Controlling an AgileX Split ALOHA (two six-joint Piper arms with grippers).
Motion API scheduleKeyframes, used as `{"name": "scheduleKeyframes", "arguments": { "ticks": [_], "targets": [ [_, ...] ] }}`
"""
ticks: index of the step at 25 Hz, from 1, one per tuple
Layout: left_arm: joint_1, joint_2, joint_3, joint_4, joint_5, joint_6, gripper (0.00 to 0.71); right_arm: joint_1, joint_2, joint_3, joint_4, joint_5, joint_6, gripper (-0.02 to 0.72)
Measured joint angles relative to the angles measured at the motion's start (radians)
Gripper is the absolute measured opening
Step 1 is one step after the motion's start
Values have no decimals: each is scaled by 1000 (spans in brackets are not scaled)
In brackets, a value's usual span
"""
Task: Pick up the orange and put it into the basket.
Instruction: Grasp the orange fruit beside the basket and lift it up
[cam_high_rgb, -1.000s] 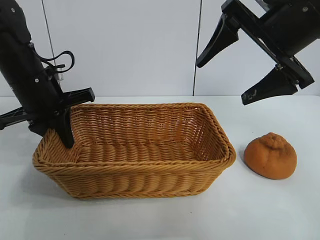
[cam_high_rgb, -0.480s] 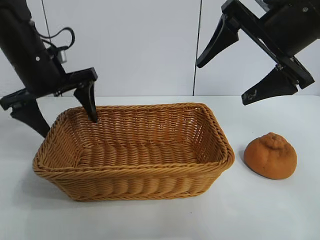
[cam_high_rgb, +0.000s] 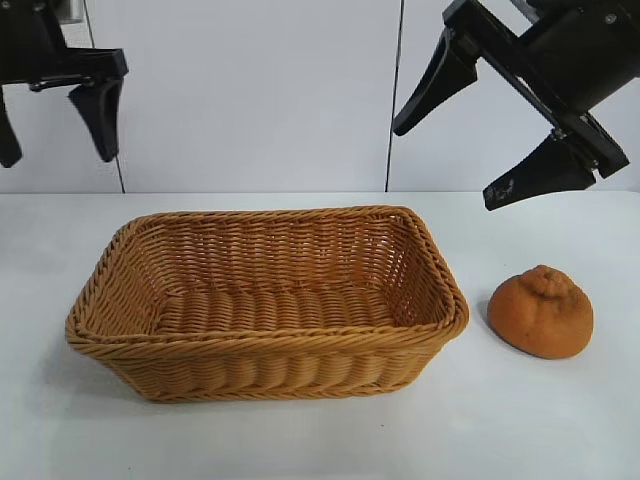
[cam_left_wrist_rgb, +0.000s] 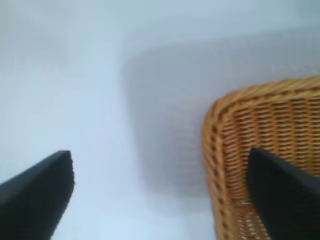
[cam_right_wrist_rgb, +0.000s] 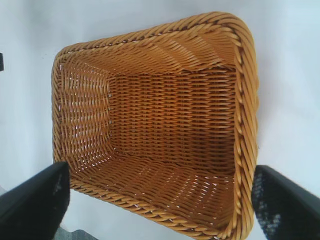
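Note:
The orange (cam_high_rgb: 541, 312), dull orange-brown with a knobby top, sits on the white table to the right of the basket (cam_high_rgb: 400, 215), a large empty woven wicker basket. The basket also shows in the right wrist view (cam_right_wrist_rgb: 245, 100) and one corner of it in the left wrist view (cam_left_wrist_rgb: 215, 125). My right gripper (cam_high_rgb: 445, 165) hangs open and empty high above the basket's right end and the orange. My left gripper (cam_high_rgb: 52, 150) is open and empty, raised high above the basket's left end; in its wrist view (cam_left_wrist_rgb: 161, 157) one finger hangs over the basket's corner.
The white table (cam_high_rgb: 320, 440) runs around the basket, with bare surface in front and to the right of the orange. A white panelled wall (cam_high_rgb: 250, 90) stands behind.
My left gripper has lifted off the basket's left rim and risen to the upper left. The basket's left end has settled back onto the table. The right arm and the orange have not moved.

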Motion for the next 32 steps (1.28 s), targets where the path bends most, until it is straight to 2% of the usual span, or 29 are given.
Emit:
{"name": "scheduleKeyframes", "arguments": {
  "ticks": [4,9,13,18,32],
  "targets": [
    [29,-5,0,34,0,0,665,0,0,0,0,-1,0,675],
    [28,-52,5,-9,0,7,665,0,0,0,-1,-1,0,675],
    [27,-141,80,-28,0,18,665,0,0,0,-17,3,0,675],
    [27,-321,274,-31,0,45,665,0,0,0,-19,10,0,675],
    [27,-928,932,3,3,70,665,0,0,0,-22,18,0,675]
  ]
}}
